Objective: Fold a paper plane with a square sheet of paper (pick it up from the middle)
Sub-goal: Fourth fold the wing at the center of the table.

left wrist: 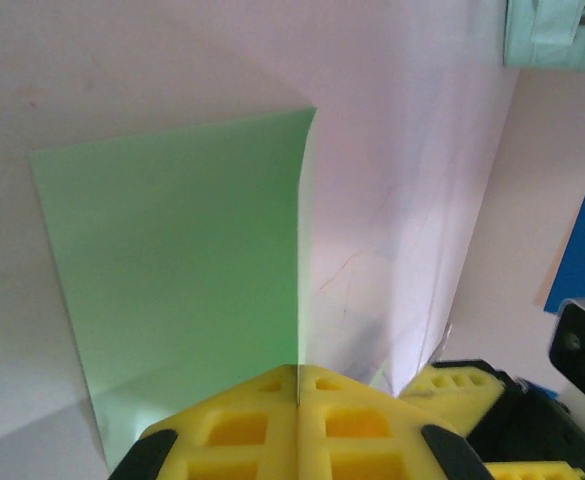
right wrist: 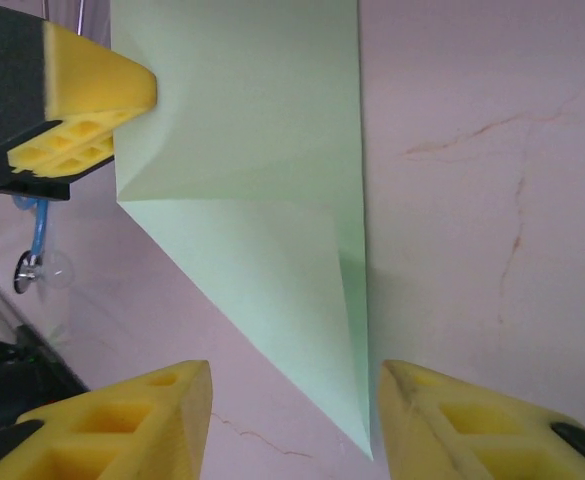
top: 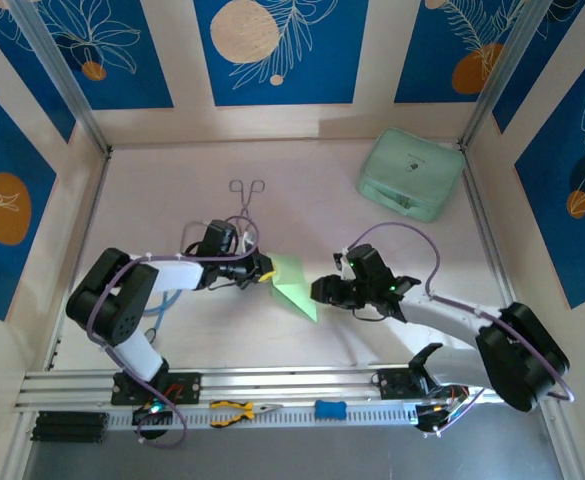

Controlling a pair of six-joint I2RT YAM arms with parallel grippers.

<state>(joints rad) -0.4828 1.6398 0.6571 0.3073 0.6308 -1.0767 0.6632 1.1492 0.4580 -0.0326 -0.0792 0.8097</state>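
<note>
The square sheet of paper (top: 294,283) is light green and folded into a pointed shape, held above the pale table (top: 172,190) between the two arms. My left gripper (top: 269,270) is shut on its left edge. In the left wrist view the yellow pads (left wrist: 232,420) meet with the thin paper edge pinched between them at the left gripper (left wrist: 298,372), and the sheet (left wrist: 182,260) spreads out ahead. My right gripper (right wrist: 294,372) is open, its fingers standing either side of the sheet's pointed tip (right wrist: 357,420) without touching it. The left gripper's finger (right wrist: 112,90) shows at the left edge of the sheet (right wrist: 262,150).
A mint-green case (top: 410,172) stands at the back right. Metal tongs (top: 246,195) lie behind the left gripper. Yellow-handled pliers (top: 234,411) and a blue tool (top: 330,408) rest on the rail at the near edge.
</note>
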